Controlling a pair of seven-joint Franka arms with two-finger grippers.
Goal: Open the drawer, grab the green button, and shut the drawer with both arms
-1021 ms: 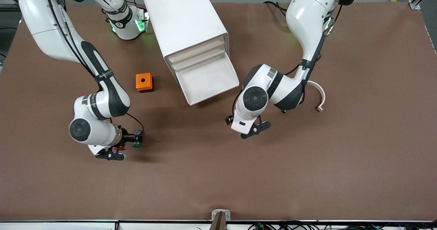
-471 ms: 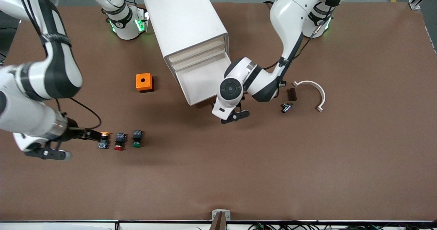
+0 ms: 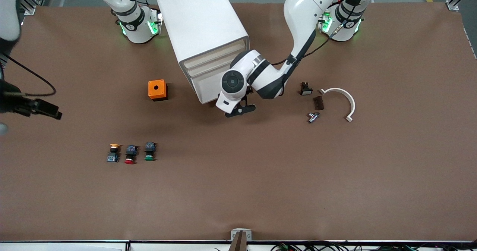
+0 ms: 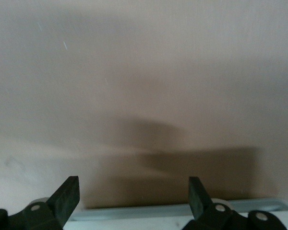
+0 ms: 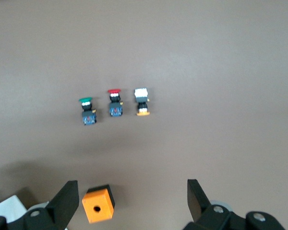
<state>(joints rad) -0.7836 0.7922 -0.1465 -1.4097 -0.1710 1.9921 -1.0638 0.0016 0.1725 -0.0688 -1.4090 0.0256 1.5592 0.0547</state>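
Brown matte counter [image 3: 261,191] fills the front view, with grey floor along the top edge. At the right arm's end, the right hand [image 3: 52,113] hangs high over the counter with its black fingers [image 5: 67,199] spread wide and empty. A second ago it crouched low by the green button; now it has drawn up and away. Three small push buttons lie in a row, with yellow [image 3: 113,152], red [image 3: 130,154] and green [image 3: 149,151] caps, the green one nearest the middle. A small orange box with a round hole [image 3: 157,90] sits farther from the camera. The big white boxy cabinet [image 3: 203,38] follows; its wide shallow white drawer [image 3: 207,90], earlier pulled well out, now shows only a short lip. The left hand [image 3: 240,111], fingers [image 4: 67,196] spread, is just in front of it. A curved white plastic strip [image 3: 344,100] and small dark parts lie toward the left arm's end.
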